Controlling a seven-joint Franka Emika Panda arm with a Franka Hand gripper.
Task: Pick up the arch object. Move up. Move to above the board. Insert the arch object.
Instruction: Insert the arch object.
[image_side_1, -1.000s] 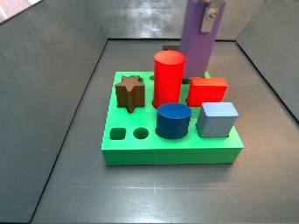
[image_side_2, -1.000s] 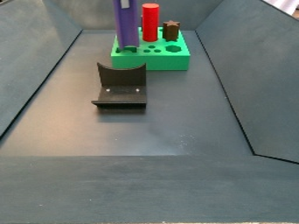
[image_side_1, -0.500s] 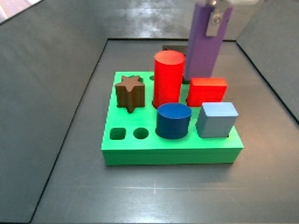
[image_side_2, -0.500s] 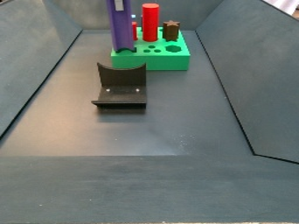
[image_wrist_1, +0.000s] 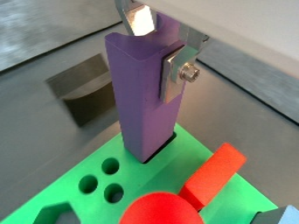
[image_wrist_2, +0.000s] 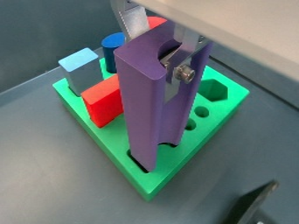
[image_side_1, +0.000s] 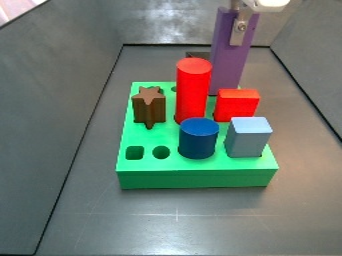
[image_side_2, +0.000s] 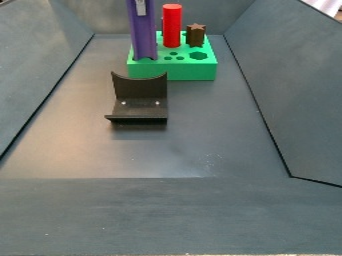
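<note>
Upright, the purple arch object (image_wrist_2: 149, 105) stood with its lower end in a slot at the green board's (image_wrist_2: 158, 185) corner, gripper (image_wrist_2: 167, 54) fingers clamped on its top.

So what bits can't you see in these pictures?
- The bottom end of the arch object: in both wrist views it meets a dark slot in the board, so how deep it sits is hidden.
- In a side view, the red cylinder and red block cover the arch object's foot.
- The gripper: only finger plates and part of the pale housing show in both wrist views; the frame edge cuts off the rest.
- The fixture in a wrist view is partly behind the arch object.
</note>
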